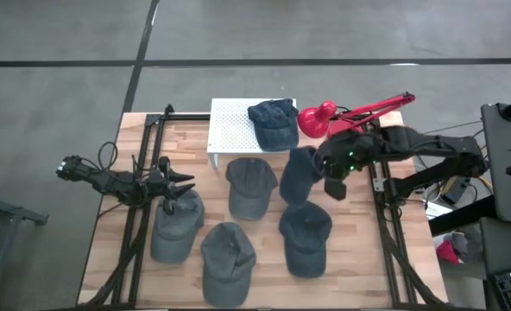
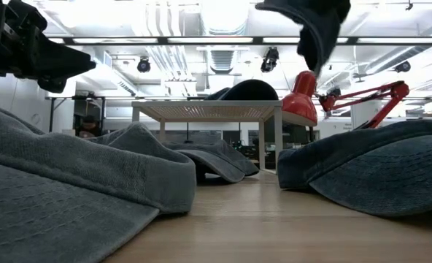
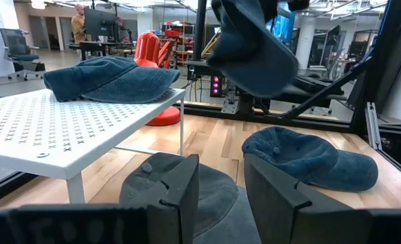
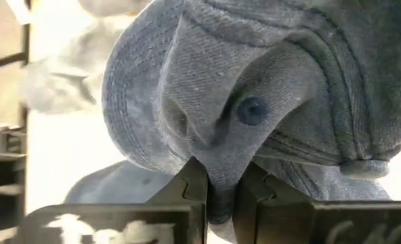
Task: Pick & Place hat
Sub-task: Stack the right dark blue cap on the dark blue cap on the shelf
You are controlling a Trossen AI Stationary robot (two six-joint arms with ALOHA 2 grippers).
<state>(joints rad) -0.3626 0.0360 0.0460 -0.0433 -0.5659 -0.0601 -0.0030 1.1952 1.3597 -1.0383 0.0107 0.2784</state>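
Observation:
Several blue-grey denim hats lie on the wooden table. One hat (image 1: 273, 123) rests crown-up on the white perforated stand (image 1: 234, 130) at the far middle. My right gripper (image 1: 331, 173) is shut on another hat (image 1: 299, 175), which shows high in the low view (image 2: 314, 25) and in the left wrist view (image 3: 255, 47). My left gripper (image 3: 221, 190) waits at the table's left, open, pointing level above a hat (image 1: 178, 226), with nothing between its fingers. My right gripper (image 4: 221, 196) pinches a bunched fold of the hat's crown (image 4: 217, 166) between its two fingers, close beside the top button (image 4: 251, 110). The fingers slant down from the table's right side. The hat hangs slack from them, clear of the table and the other hats.
A red desk lamp (image 1: 342, 117) stands at the far right, beside the stand. Loose hats lie mid-table (image 1: 251, 186), near the front (image 1: 228, 259) and to the right (image 1: 305, 238). Black frame rails (image 1: 385, 233) run along the table's left and right sides.

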